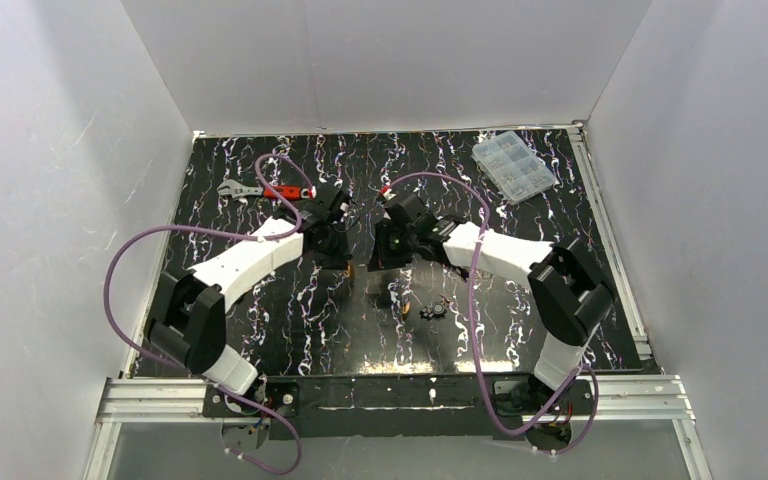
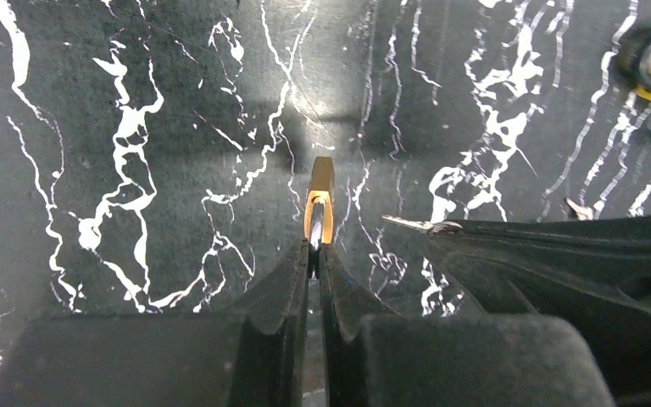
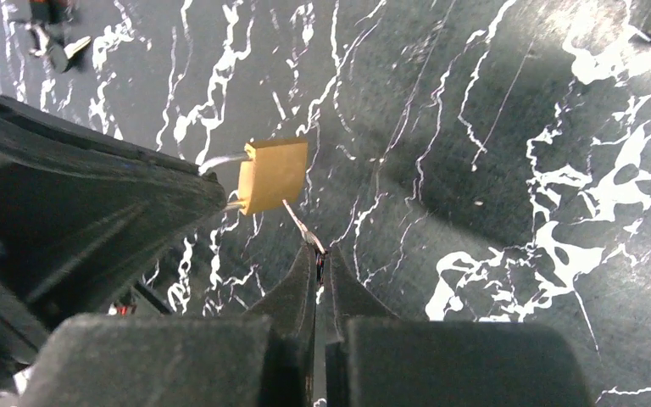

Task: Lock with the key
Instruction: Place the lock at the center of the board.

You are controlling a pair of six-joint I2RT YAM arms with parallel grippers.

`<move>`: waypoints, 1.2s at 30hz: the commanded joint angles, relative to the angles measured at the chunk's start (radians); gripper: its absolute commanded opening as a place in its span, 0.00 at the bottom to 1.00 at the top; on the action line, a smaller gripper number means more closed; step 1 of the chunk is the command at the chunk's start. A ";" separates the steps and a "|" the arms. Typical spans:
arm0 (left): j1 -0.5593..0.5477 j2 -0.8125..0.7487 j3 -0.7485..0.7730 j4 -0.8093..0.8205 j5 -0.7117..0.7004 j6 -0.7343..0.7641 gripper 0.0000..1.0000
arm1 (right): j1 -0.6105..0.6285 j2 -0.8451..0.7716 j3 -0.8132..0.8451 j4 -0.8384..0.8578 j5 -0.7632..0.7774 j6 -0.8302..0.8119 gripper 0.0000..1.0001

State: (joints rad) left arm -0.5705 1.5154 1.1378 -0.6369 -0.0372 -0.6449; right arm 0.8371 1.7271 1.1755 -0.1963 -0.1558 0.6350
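Note:
My left gripper [image 2: 314, 250] is shut on the thin silver shackle of the lock [image 2: 320, 191] and holds its brass body out in front, edge-on, above the table. The right wrist view shows the lock [image 3: 273, 174] as a squarish brass block beside the left gripper's fingers. My right gripper [image 3: 320, 253] is shut on the key [image 3: 299, 222], whose blade points up-left at the lock's lower edge. In the left wrist view the key's tip [image 2: 407, 224] stands a little right of the lock. In the top view both grippers [image 1: 345, 258] [image 1: 376, 256] meet at mid-table.
A red-handled silver wrench [image 1: 260, 190] lies at the back left. A clear compartment box [image 1: 513, 165] lies at the back right. A small brass piece [image 1: 403, 310] and a dark cluster [image 1: 435, 310] lie in front of the grippers. White walls enclose the table.

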 commanded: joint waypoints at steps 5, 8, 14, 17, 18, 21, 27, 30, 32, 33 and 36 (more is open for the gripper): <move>0.004 0.096 -0.035 0.098 -0.067 -0.041 0.04 | 0.018 0.125 0.129 -0.046 0.053 0.031 0.01; 0.004 0.100 -0.038 0.111 -0.063 -0.045 0.12 | 0.027 0.163 0.143 -0.046 0.049 0.032 0.01; 0.004 0.068 -0.002 0.043 -0.109 -0.035 0.36 | 0.033 0.188 0.156 -0.052 0.051 0.042 0.01; 0.008 0.028 0.029 -0.011 -0.141 -0.026 0.51 | 0.032 0.171 0.150 -0.049 0.047 0.040 0.23; 0.012 0.015 0.039 -0.030 -0.147 -0.023 0.53 | 0.032 0.165 0.147 -0.046 0.045 0.038 0.31; 0.039 -0.041 0.059 -0.092 -0.179 -0.014 0.63 | 0.033 0.138 0.139 -0.043 0.038 0.034 0.45; 0.190 -0.181 0.060 -0.209 -0.215 0.018 0.82 | 0.032 0.062 0.110 -0.033 0.025 0.017 0.56; 0.343 -0.232 0.031 -0.239 -0.184 0.037 0.85 | 0.033 0.011 0.093 -0.014 0.014 0.004 0.57; 0.465 -0.257 -0.012 -0.231 -0.128 0.052 0.86 | 0.032 -0.022 0.079 0.000 0.006 -0.008 0.58; 0.521 -0.263 -0.031 -0.223 -0.111 0.059 0.87 | 0.033 -0.035 0.078 0.005 0.000 -0.016 0.59; 0.698 -0.256 -0.091 -0.188 -0.033 0.065 0.88 | 0.030 -0.072 0.072 0.008 -0.003 -0.043 0.59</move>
State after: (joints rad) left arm -0.0395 1.2644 1.1225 -0.7929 -0.1654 -0.6102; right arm 0.8661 1.7184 1.2602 -0.2291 -0.1413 0.6418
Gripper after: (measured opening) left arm 0.872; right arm 0.588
